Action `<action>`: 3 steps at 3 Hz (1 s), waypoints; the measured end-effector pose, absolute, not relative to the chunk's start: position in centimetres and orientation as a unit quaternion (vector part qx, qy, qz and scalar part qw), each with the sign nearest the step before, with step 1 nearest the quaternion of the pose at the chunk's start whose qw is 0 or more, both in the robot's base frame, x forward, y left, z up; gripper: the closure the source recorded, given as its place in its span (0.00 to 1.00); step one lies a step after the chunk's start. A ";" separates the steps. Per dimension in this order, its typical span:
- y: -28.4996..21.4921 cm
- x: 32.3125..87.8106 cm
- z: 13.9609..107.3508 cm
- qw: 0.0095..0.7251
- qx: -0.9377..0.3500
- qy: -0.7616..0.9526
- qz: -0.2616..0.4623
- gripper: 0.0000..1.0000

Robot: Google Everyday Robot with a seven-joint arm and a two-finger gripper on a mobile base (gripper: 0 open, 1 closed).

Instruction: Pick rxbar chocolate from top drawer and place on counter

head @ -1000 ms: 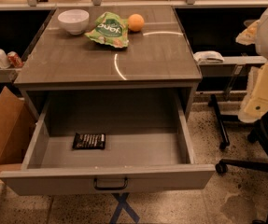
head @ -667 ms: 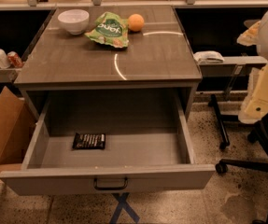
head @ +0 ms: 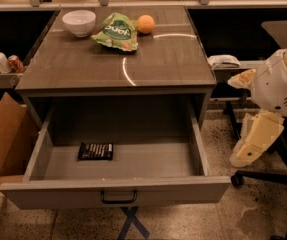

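Observation:
The rxbar chocolate (head: 95, 151), a flat black bar with pale lettering, lies on the floor of the open top drawer (head: 118, 190), left of its middle. The drawer is pulled fully out, with its dark pull handle (head: 118, 198) at the front. The counter (head: 158, 64) above it is grey-brown wood grain. My gripper (head: 255, 140) hangs at the end of the white and cream arm, to the right of the drawer and outside it, about level with the drawer's right side. It holds nothing that I can see.
On the counter's far side stand a white bowl (head: 79, 22), a green snack bag (head: 117, 32) and an orange (head: 145, 24). A cardboard box (head: 3, 139) stands left of the drawer. A chair base (head: 263, 176) is on the floor at right.
My arm has moved down and to the left, closer to the drawer's right side. The bar, the drawer and the things on the counter have not moved.

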State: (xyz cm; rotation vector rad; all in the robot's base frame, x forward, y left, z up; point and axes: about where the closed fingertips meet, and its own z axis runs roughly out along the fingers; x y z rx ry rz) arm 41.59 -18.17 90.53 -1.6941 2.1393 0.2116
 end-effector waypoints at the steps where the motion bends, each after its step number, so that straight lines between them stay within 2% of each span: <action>1: -18.2 41.6 90.5 0.201 -0.606 0.766 0.076 0.00; 3: -15.1 41.8 85.1 0.202 -0.601 0.761 0.140 0.00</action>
